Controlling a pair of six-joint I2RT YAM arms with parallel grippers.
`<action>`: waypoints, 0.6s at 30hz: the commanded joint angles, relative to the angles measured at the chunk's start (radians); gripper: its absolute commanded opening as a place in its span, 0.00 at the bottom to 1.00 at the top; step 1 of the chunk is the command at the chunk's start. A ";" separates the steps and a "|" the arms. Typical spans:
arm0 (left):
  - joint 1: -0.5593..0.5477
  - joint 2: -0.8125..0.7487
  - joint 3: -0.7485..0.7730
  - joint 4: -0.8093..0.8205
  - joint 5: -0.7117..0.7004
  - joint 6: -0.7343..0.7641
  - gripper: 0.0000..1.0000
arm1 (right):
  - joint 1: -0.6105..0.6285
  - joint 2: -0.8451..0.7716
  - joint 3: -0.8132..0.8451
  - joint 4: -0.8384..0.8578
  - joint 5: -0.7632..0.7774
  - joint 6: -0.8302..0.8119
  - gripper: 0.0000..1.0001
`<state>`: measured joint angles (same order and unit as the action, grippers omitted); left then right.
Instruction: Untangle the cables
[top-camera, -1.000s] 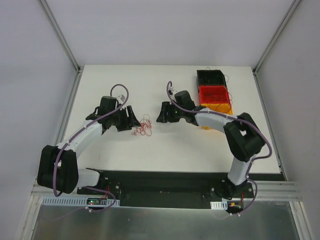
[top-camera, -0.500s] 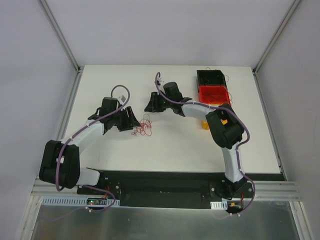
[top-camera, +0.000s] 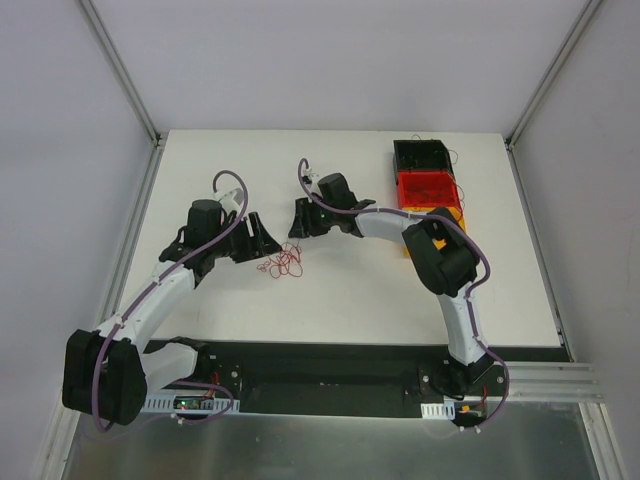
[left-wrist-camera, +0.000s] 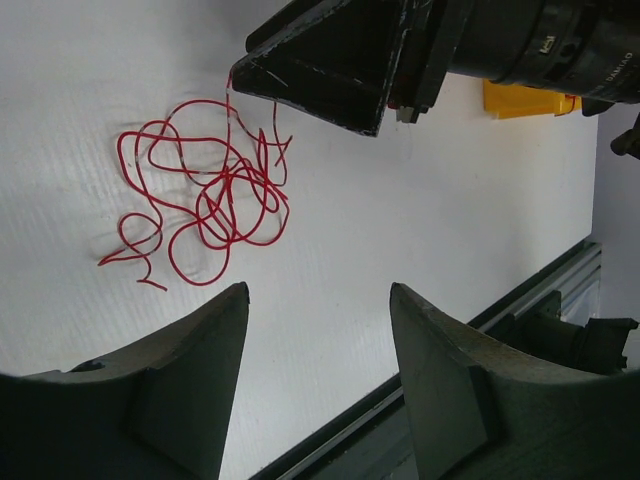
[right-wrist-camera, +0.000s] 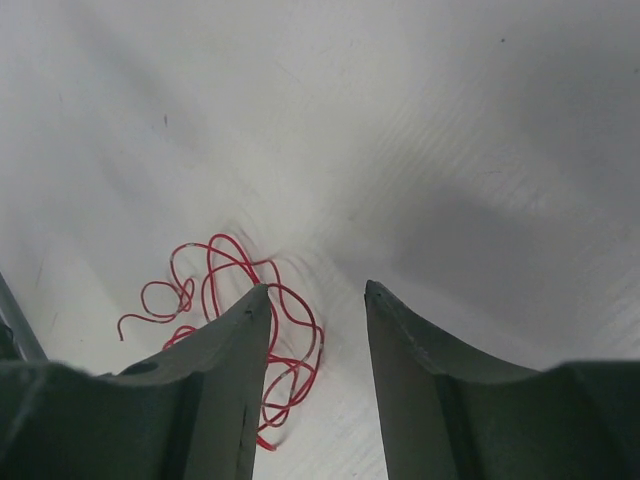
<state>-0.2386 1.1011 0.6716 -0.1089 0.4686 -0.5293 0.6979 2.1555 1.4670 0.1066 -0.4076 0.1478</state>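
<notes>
The cables (top-camera: 285, 261) are thin red wires in a small loose tangle on the white table, between my two grippers. No black strand shows in the tangle. The tangle shows in the left wrist view (left-wrist-camera: 205, 195) and in the right wrist view (right-wrist-camera: 240, 300). My left gripper (top-camera: 268, 235) is open and empty, just left of the tangle (left-wrist-camera: 318, 290). My right gripper (top-camera: 296, 222) is open and empty, just above and right of the tangle, its left finger partly covering the wires in its own view (right-wrist-camera: 317, 288). Its dark fingers (left-wrist-camera: 330, 70) hover over the tangle's far edge.
Three small bins stand in a row at the table's back right: black (top-camera: 422, 155), red (top-camera: 428, 187) and yellow (top-camera: 412, 248), the yellow one mostly hidden by my right arm. Thin wires hang over their rims. The table's front edge (left-wrist-camera: 520, 300) lies near.
My right gripper has moved a little left and down. My left arm has risen slightly. The tangle has shifted slightly left and to the front.
</notes>
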 joint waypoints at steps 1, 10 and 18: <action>0.001 -0.012 -0.003 0.017 0.061 0.017 0.58 | 0.000 -0.054 -0.031 -0.012 0.024 -0.054 0.44; 0.001 0.066 0.005 0.017 0.077 0.023 0.75 | 0.015 -0.163 -0.065 -0.002 0.012 -0.014 0.00; -0.030 0.186 0.075 0.193 0.142 -0.043 0.82 | 0.008 -0.462 -0.131 0.002 -0.052 0.237 0.00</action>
<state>-0.2451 1.2140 0.6796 -0.0799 0.5411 -0.5270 0.7067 1.8580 1.3312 0.0418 -0.3866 0.2138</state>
